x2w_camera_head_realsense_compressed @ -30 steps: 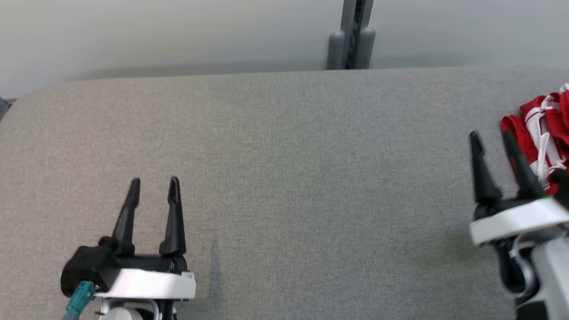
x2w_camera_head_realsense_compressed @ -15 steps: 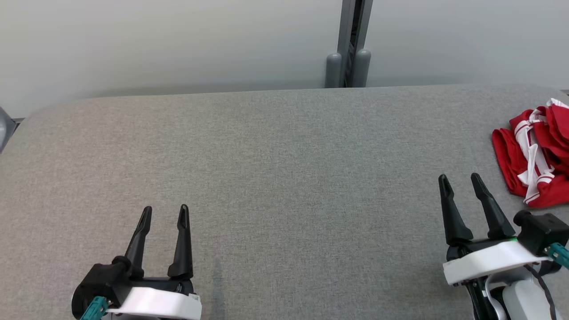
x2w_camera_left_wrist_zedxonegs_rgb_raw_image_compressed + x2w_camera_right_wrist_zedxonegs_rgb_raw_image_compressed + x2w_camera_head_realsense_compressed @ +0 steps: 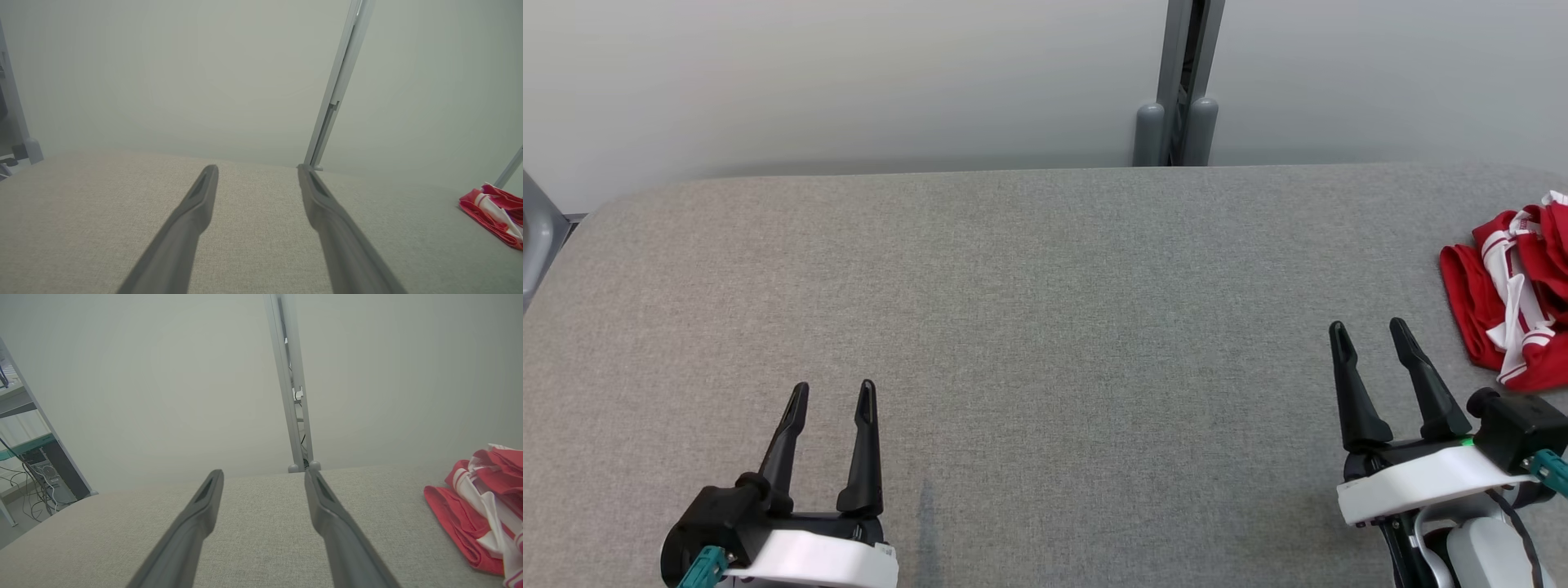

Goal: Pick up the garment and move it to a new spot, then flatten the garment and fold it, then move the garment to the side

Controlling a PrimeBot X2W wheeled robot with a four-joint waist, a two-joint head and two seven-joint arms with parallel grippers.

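Observation:
The garment (image 3: 1515, 298) is a crumpled red cloth with white stripes, lying at the far right edge of the grey table (image 3: 1045, 310). It also shows as the garment (image 3: 478, 514) on the right of the right wrist view and as a small red garment (image 3: 492, 214) in the left wrist view. My right gripper (image 3: 1368, 333) stands open just left of and nearer than the garment, apart from it, with nothing between its fingers. Open too, my left gripper (image 3: 834, 391) is at the lower left, far from the cloth and holding nothing.
A pale wall runs behind the table, with a grey upright post (image 3: 1180, 90) at its back edge. Shelving and cables (image 3: 28, 465) stand off the table's left end.
The head camera has shifted, so the whole picture moved. My right gripper drew back from the garment toward me and left of it; over the last half second both arms stay still.

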